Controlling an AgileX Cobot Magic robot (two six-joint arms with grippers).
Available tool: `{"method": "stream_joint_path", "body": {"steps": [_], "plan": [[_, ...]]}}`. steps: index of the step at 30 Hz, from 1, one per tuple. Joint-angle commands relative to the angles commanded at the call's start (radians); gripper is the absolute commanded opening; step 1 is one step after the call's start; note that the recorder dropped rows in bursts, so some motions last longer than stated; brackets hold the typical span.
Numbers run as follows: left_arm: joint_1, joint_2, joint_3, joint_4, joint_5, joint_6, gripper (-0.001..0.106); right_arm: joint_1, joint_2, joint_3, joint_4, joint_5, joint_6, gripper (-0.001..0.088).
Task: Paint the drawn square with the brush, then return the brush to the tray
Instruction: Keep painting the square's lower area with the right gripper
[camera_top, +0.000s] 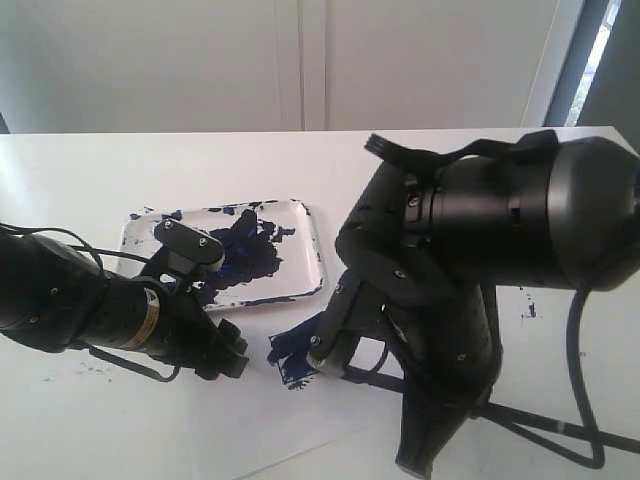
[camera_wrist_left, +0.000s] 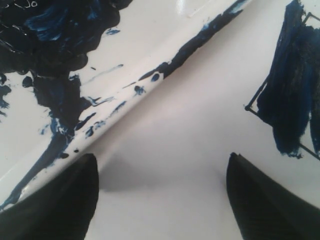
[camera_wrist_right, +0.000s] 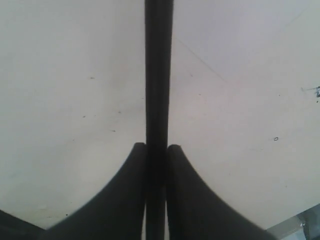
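The white tray (camera_top: 312, 262), smeared with dark blue paint, lies on the table at centre left. In the left wrist view its rim (camera_wrist_left: 150, 85) runs diagonally. The drawn square (camera_top: 292, 352) sits just in front of the tray, smeared dark blue inside (camera_wrist_left: 287, 95). My left gripper (camera_top: 228, 360) (camera_wrist_left: 162, 195) hovers open beside the tray's near edge, left of the square, holding nothing. My right gripper (camera_top: 325, 355) (camera_wrist_right: 156, 147) is to the right of the square, shut on the black shaft of the brush (camera_wrist_right: 158, 75). The brush tip is out of view.
A white paper sheet (camera_top: 260, 430) carries the square. Small paint specks (camera_top: 528, 310) mark the table at the right. The bulky right arm (camera_top: 500, 220) and its black cable (camera_top: 540, 430) fill the right foreground. A wall stands behind the table.
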Motion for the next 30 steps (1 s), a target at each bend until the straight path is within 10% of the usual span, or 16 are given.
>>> {"method": "stream_joint_path", "body": {"steps": [30], "plan": [[0.0,0.0,0.0,0.0,0.0,0.0,0.075,-0.002,0.004,0.07,-0.125,0.0,0.084,0.0]]}}
